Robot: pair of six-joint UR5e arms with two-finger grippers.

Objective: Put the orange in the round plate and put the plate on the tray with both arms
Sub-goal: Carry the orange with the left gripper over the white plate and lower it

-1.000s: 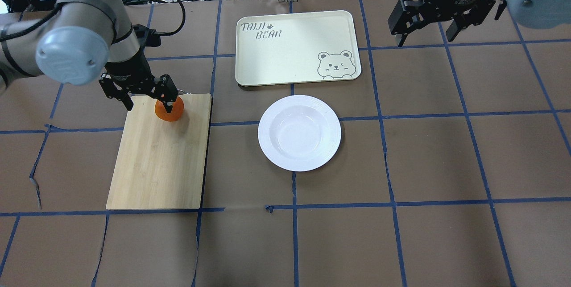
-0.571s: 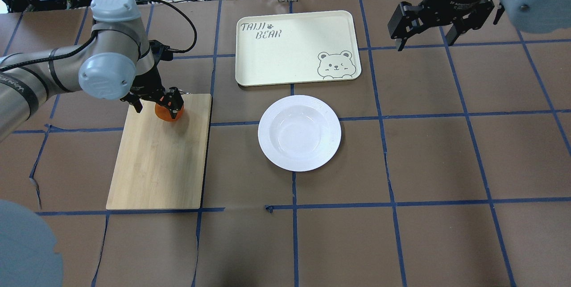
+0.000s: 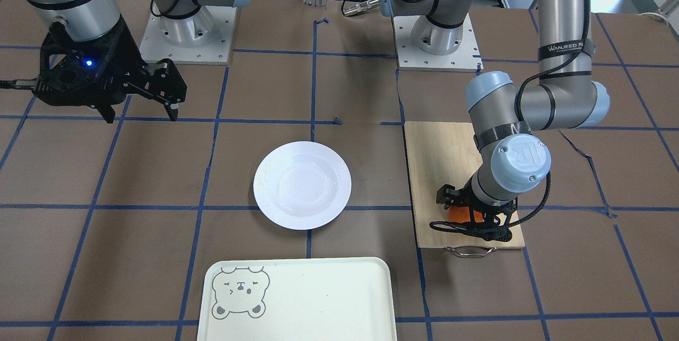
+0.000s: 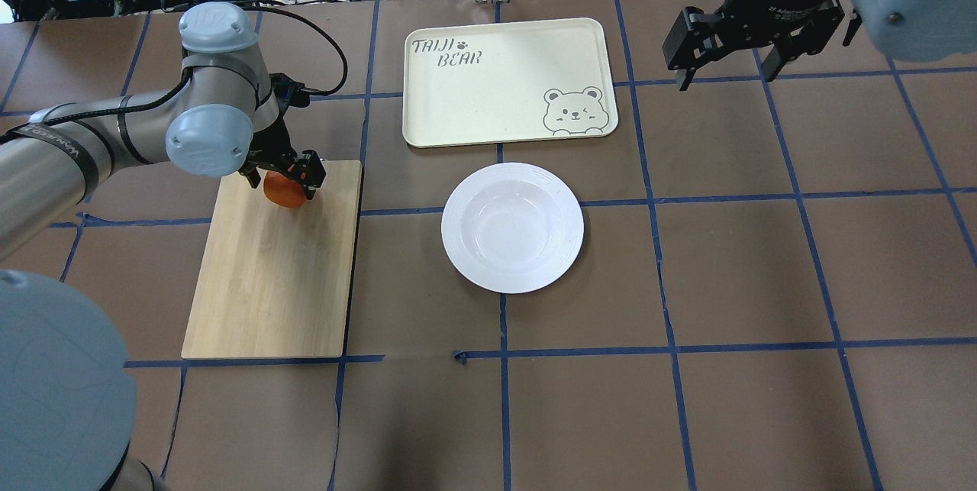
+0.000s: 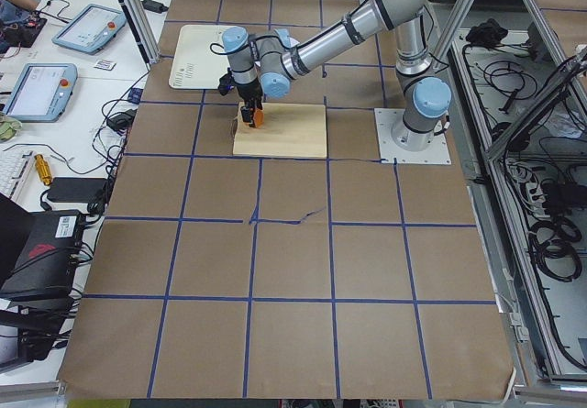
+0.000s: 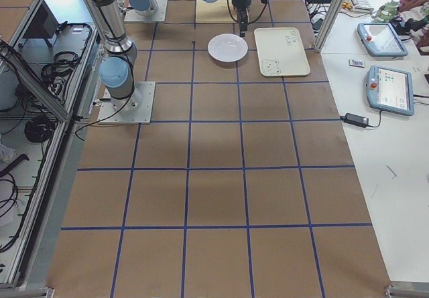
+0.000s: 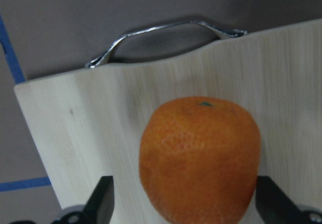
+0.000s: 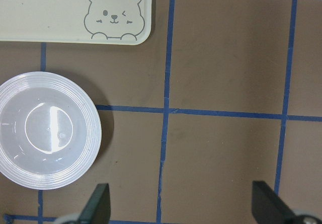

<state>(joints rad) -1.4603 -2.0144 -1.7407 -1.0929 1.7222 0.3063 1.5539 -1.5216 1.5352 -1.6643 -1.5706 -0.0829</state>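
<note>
**Fig.** Pick phase, step 1 (orange to plate). The orange (image 7: 200, 158) sits on a bamboo board (image 4: 267, 285), well apart from the round plate (image 4: 458, 247) on the robot's L side, near the board end w/ the metal handle (image 7: 161, 32). The L gripper (image 4: 280, 179) is down over the fruit, jaws astride it. The wrist view shows one finger at the skin and a gap at the other, so it reads as not clamped yet. The R gripper (image 4: 725, 77) hangs spread and empty, beyond the plate on the robot's R side. The tray (image 4: 496, 94) lies just beyond the plate, not touching; the plate is empty.

Handling (judged):
- **Orange:** light, firm w/ slight give. Dimpled skin gives fair friction, but it is round, so it may roll or squirt out if pinched off-centre. Grip across the widest girth w/ moderate force.
- **Plate:** stiff, glossy, slippery, breakable. Take it at opposite rim edges, one per arm.
</note>
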